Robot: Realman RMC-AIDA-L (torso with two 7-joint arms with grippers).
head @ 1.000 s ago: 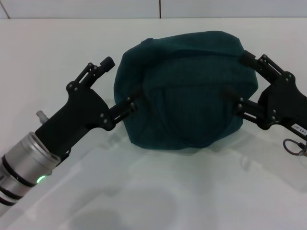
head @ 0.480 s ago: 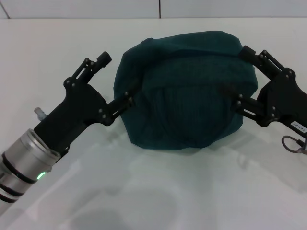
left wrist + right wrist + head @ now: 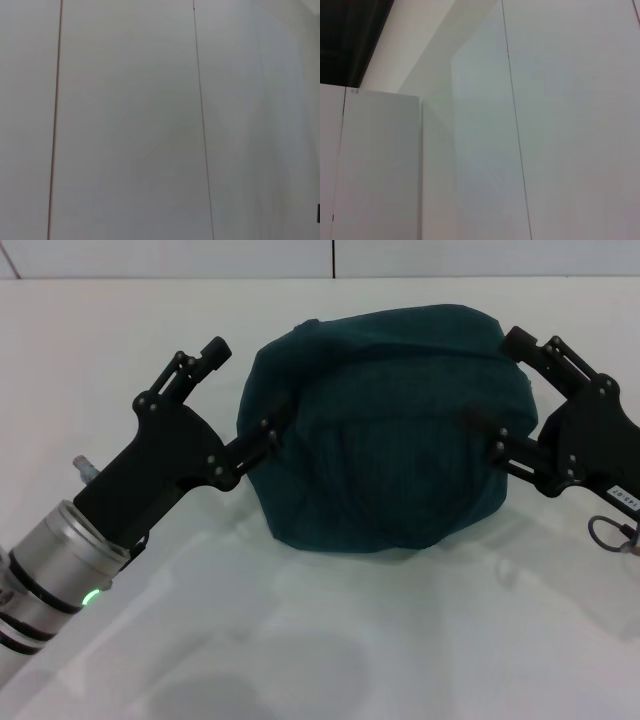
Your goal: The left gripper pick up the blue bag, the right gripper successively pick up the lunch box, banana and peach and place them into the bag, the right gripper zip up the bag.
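Flanking the bag: the blue bag (image 3: pixel 385 425) sits on the white bench (image 3: pixel 330 640) in the middle of the head view, between both grippers; it looks closed and domed, with no foil lining, handles or zipper pull visible from here.
Left gripper: the left gripper (image 3: pixel 243 397) is at the bag's left side; its fingers are spread wide, one finger (image 3: pixel 204 358) up and away from the cloth, the other finger (image 3: pixel 262 439) at the bag's left part, touching it or just clear of it; it has hold of nothing that I can see.
Right gripper: the right gripper (image 3: pixel 512 395) is at the bag's right side; its fingers also stand apart, the upper one at the bag's top right corner, the lower one held above the bag's right part; no cloth is pinched.
Deciding relation: the bag lies directly inward from each gripper, to the right of the left one and to the left of the right one; both are about equally near.
Long axis: the bag's long side runs left to right across the bench; its rounded top faces up.
Not in view: lunch box, banana and peach are seen nowhere; probably they are inside the bag already.
Wrist views: both show mostly plain pale surfaces, the right one also a dark area at top left.
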